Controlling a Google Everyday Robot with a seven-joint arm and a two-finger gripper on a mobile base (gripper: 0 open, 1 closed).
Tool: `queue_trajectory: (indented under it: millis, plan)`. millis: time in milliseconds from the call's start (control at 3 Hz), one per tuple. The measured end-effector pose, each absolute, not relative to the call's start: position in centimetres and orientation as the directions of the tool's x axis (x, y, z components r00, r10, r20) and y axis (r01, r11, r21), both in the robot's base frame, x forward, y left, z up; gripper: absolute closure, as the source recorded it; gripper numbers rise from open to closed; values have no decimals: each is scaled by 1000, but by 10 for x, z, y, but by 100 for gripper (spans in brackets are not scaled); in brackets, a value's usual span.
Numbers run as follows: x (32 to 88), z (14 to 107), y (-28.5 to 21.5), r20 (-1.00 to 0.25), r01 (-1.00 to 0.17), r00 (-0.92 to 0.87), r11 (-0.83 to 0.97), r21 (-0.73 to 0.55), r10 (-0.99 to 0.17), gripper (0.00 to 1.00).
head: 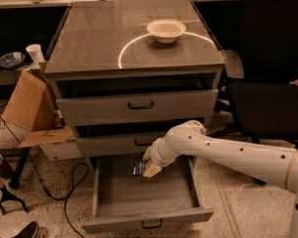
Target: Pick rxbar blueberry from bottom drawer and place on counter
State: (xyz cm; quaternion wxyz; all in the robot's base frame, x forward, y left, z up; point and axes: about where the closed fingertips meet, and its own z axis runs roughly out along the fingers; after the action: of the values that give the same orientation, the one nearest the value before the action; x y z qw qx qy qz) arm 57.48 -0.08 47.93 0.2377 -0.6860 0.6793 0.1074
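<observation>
The small flat snack bar in a dark navy wrapper with pale lettering (pixel 137 167) shows as a short dark rectangle with a patch of light print on its face. It sits in the left-rear part of the pulled-out lowest grey drawer (pixel 149 196), close to the drawer's back. It seems to be raised a little off the plain grey floor, though the exact gap cannot be told.

The cream two-finger claw (pixel 146 165) is at the bar's right end, inside the drawer opening and just under the front of the middle grey drawer (pixel 119 144). Its fingers (pixel 153 170) stand narrow, one above and one below the bar, pinching the wrapper between them. The white jointed arm (pixel 228 150) reaches in from the right, across the drawer's right rear corner.

Above, the shallow top grey drawer (pixel 139 106) and the middle one stand slightly ajar, each with a small dark handle. The glossy grey-brown rectangular table (pixel 89 43) that tops the cabinet carries a bright curved streak of light and a white round bowl (pixel 166 29) near its back right.

A brown cardboard box (pixel 32 108) with open flaps leans at the cabinet's left. A black office chair (pixel 273 83) stands to its right.
</observation>
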Motion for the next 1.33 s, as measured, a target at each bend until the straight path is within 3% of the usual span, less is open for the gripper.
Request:
queue_trajectory:
  millis: [667, 1333]
  plan:
    - [574, 517, -1, -437, -967, 85, 30, -251, -896, 100]
    - [575, 677, 11, -257, -883, 120, 16, -470, -959, 100]
